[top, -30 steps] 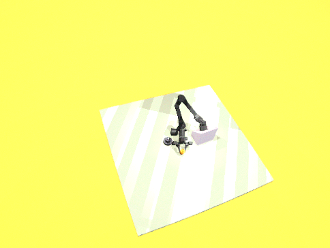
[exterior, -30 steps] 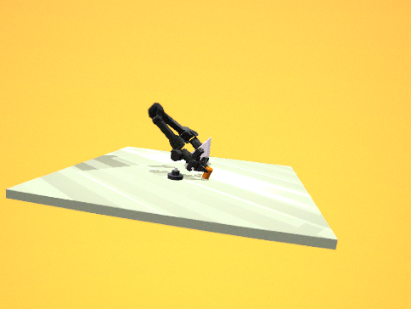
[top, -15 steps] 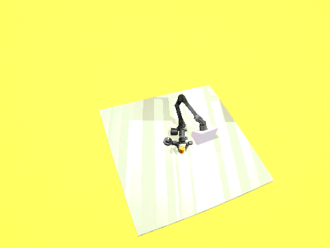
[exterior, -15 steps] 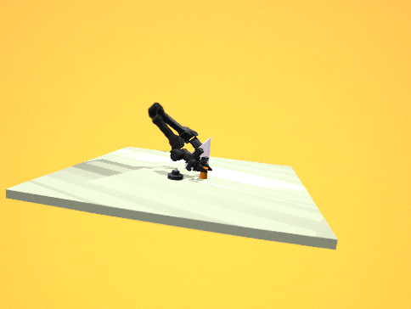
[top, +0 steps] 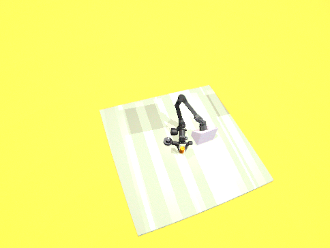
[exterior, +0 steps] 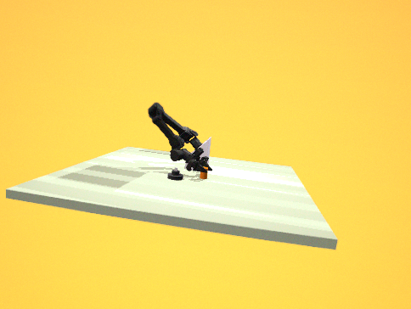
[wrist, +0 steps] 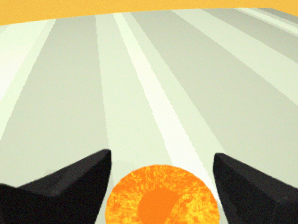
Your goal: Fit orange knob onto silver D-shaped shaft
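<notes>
The orange knob (top: pixel 182 150) (exterior: pixel 204 174) (wrist: pixel 190 200) stands upright on the pale striped board. Its round end faces the wrist camera, with a darker patch in the middle; I cannot tell whether this is the hole. My gripper (top: pixel 182 147) (wrist: pixel 162 159) is open, its fingers on either side of the knob with a gap visible at the right. The dark round pedestal (top: pixel 165 142) (exterior: pixel 175 177) stands to the left of the knob in the top and exterior views, with the small shaft at its centre. The shaft's flat side is too small to make out.
A pale pinkish slanted panel (top: pixel 205 136) (exterior: pixel 207 148) stands by the arm's base, right of the gripper in the top view. The striped board (top: pixel 160 184) (exterior: pixel 140 197) ends in straight edges against a yellow background.
</notes>
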